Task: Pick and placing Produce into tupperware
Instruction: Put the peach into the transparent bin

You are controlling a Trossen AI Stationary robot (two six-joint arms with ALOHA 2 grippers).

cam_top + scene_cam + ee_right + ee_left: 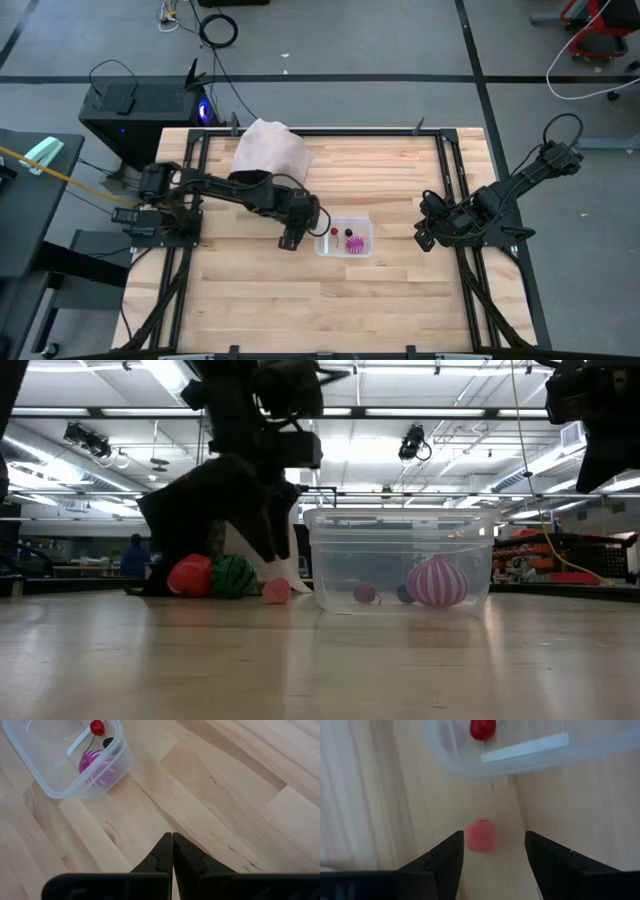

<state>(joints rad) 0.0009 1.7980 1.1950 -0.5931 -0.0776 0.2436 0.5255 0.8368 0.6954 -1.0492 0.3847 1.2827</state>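
Clear rectangular tupperware [345,238] mid-worktop [330,310], rounded corners, white strip [525,747] at the end nearest the left arm. Inside: spiky magenta-purple piece [97,762], small red round piece [97,727], small dark piece [108,742]; purple piece striped and onion-shaped in the low view [436,582].

On bare wood just outside the tub's left end: small pink-red piece [480,835], slightly blurred. In the low view, red piece [190,575] and green striped piece [232,575] side by side, beside the pale pinkish bag [270,152], partly behind the left arm.

Left pincer [494,851] low over the worktop beside the tub, fingers [445,862] spread, straddling the pink-red piece; no contact visible, nothing gripped.

Right pincer [173,842] parked over bare wood, well clear of the tub, fingertips pressed together, empty.
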